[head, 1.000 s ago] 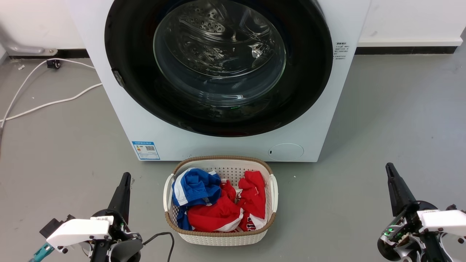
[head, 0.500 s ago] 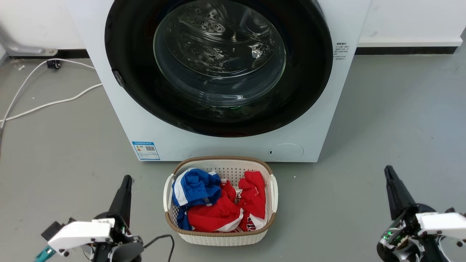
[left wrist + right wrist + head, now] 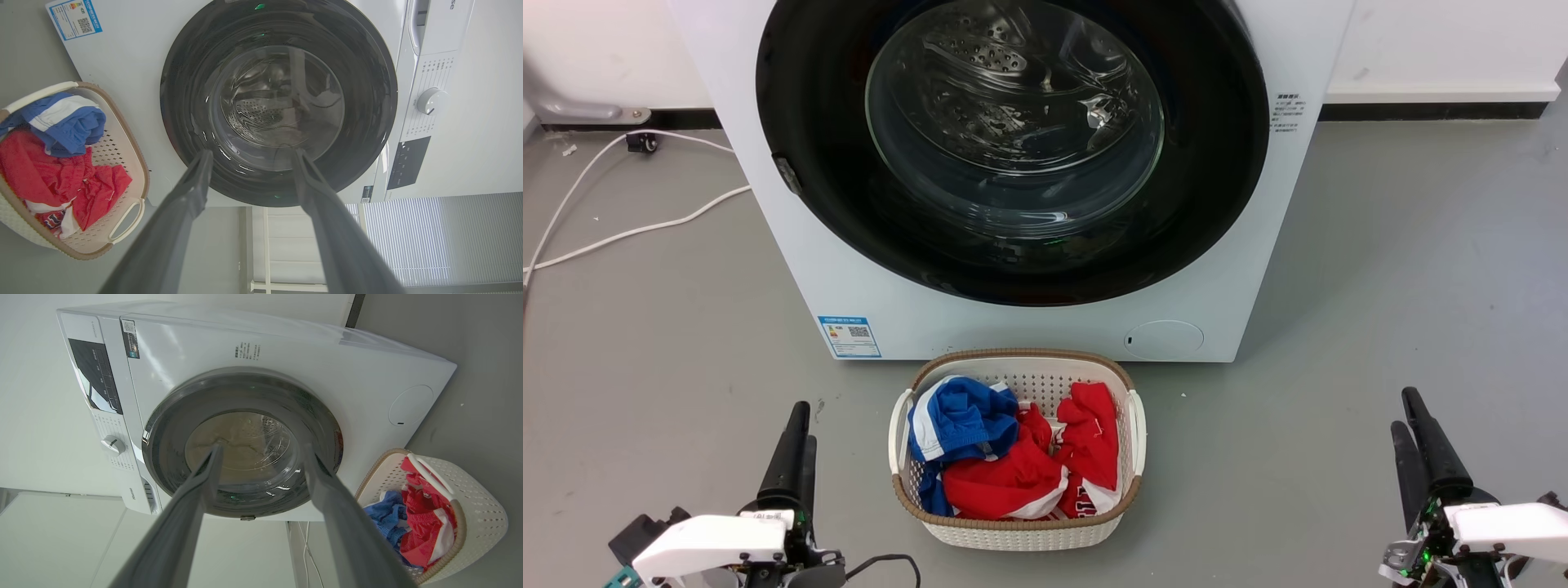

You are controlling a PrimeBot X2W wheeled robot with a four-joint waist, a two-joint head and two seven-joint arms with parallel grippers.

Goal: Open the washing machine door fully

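The washing machine door point(image 3: 1013, 147) sits shut and flush in the front of the washing machine point(image 3: 792, 269), ahead of both tools and well apart from them. The left tool point(image 3: 803, 420) and right tool point(image 3: 1403, 410) hang low over the floor; each wrist view shows its two fingers spread with nothing between them.

The door looks rigid and fairly heavy: a glossy black ring around a bulging glass bowl. That face is probably too smooth and slippery to pinch, and the glass is best not knocked. A small dark tab point(image 3: 786, 173) on the rim, on the side nearer the left tool, looks like the place to hook a finger. From there the door should swing on a hinge as one stiff piece, likely needing a firm tug to free the latch.

Counted: one door, one machine, two tools, one laundry basket point(image 3: 1134, 425) between the tools and nearer than the machine, one round flap point(image 3: 1164, 339), one blue label point(image 3: 849, 336), one dial point(image 3: 431, 101).
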